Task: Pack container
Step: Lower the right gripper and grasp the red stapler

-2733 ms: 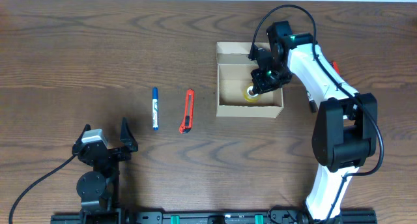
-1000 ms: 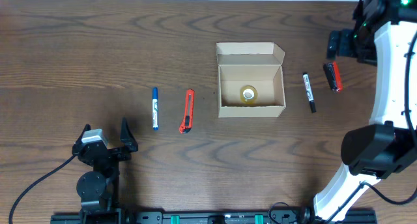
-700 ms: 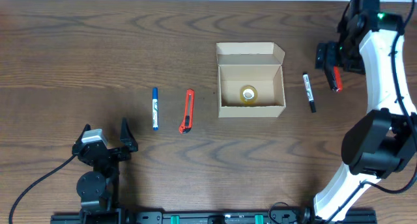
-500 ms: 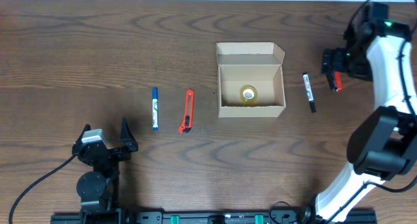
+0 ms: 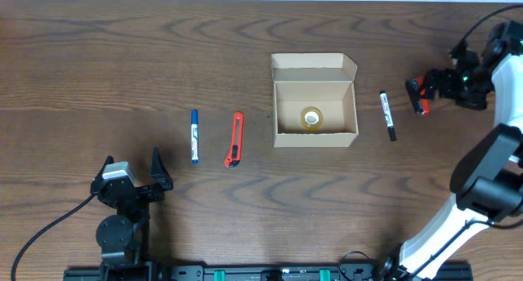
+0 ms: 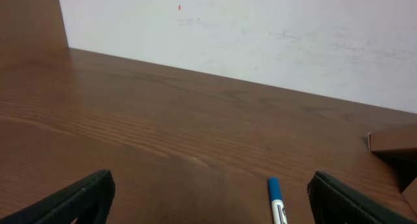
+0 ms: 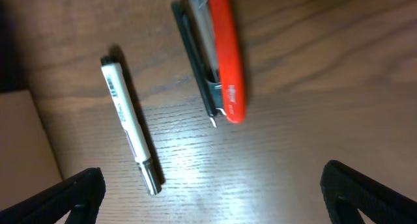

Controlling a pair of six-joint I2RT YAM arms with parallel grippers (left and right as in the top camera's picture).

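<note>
The container [image 5: 315, 103] is an open tan cardboard box at mid-table, its flap lid folded back; a tape roll [image 5: 311, 118] lies inside. To its right lie a black-and-white marker [image 5: 387, 115] [image 7: 130, 129] and a red-and-black stapler-like tool [image 5: 419, 99] [image 7: 219, 55]. My right gripper [image 5: 431, 83] [image 7: 215, 198] hovers open over that tool, holding nothing. To the left of the box lie a red utility knife [image 5: 235, 140] and a blue marker [image 5: 194, 136] [image 6: 277, 201]. My left gripper [image 5: 155, 173] [image 6: 212, 204] rests open near the front left, empty.
A pale wall [image 6: 260, 35] rises beyond the table's far edge. The box's corner [image 6: 394, 140] shows at the right of the left wrist view, and its side [image 7: 19, 152] at the left of the right wrist view.
The right arm has left the box, with the tape roll still inside, and swung right over the red tool. The left arm has not moved.
</note>
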